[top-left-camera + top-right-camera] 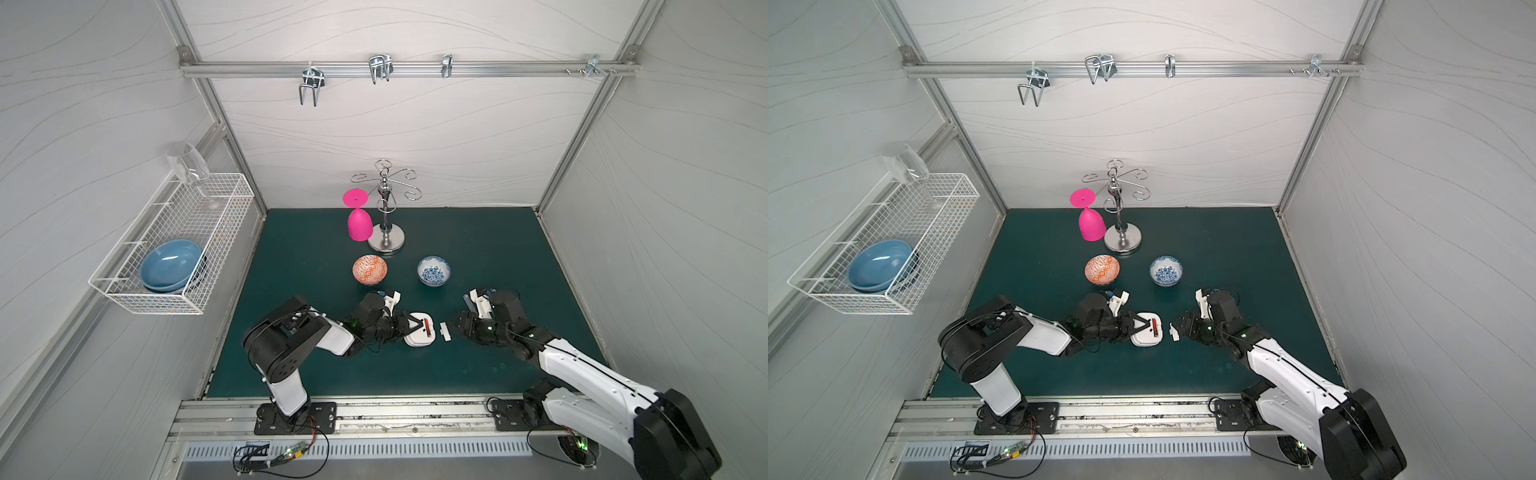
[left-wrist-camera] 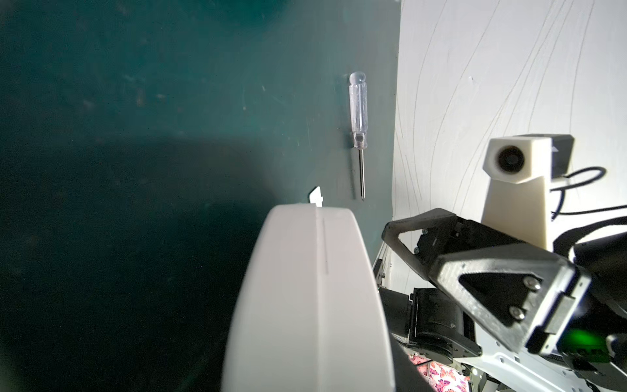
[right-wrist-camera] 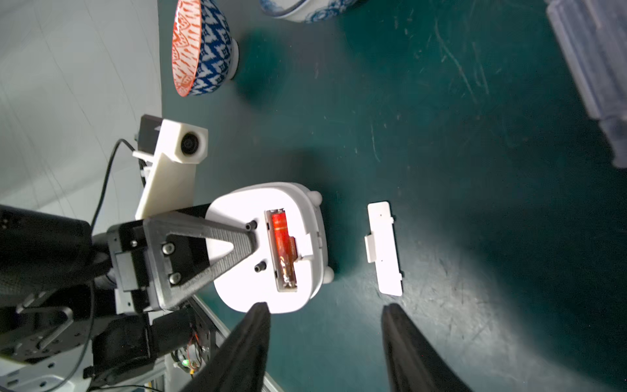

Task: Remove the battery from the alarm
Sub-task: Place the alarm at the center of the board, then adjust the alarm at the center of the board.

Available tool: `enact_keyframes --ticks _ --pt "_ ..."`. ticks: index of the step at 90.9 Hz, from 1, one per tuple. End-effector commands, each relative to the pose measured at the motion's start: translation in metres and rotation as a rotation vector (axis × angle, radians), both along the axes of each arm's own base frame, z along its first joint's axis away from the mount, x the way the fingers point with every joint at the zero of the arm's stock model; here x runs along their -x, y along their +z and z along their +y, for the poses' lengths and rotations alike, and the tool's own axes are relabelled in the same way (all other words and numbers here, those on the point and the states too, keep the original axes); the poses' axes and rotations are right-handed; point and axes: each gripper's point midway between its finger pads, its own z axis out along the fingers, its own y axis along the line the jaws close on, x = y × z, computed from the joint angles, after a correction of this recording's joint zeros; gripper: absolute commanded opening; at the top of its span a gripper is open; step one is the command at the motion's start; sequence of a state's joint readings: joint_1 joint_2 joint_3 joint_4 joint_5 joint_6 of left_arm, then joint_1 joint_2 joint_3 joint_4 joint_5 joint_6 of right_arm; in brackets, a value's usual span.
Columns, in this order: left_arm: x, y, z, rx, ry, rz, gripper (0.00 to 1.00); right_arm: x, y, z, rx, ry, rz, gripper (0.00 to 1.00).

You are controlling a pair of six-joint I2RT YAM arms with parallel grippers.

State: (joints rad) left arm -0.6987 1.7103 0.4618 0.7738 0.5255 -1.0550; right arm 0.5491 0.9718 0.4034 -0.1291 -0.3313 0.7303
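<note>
Red battery (image 3: 283,249) lay exposed; our left fingers (image 3: 217,237) clamped the alarm (image 3: 237,288) steady, presumably so right fingers (image 3: 251,339), wide and empty, could reach it.

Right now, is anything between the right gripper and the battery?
Yes, the battery cover. The cover lies on the mat, leaving the battery exposed in the back of the alarm. A finger of the left gripper rests beside the battery, not over it; the open right gripper faces it.
</note>
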Motion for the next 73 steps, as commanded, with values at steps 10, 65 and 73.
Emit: enact_keyframes --ticks 10,65,73 --pt "-0.002 -0.006 0.029 -0.133 0.033 -0.031 0.71 0.021 -0.003 0.018 0.074 0.188 0.011 0.73" --pt "0.011 0.022 0.118 -0.229 0.22 -0.027 0.74 0.059 -0.014 0.119 0.148 0.577 0.053 0.82" --pt "0.015 0.025 0.124 -0.216 0.23 -0.017 0.73 0.069 -0.008 0.14 0.109 0.653 0.041 0.81"
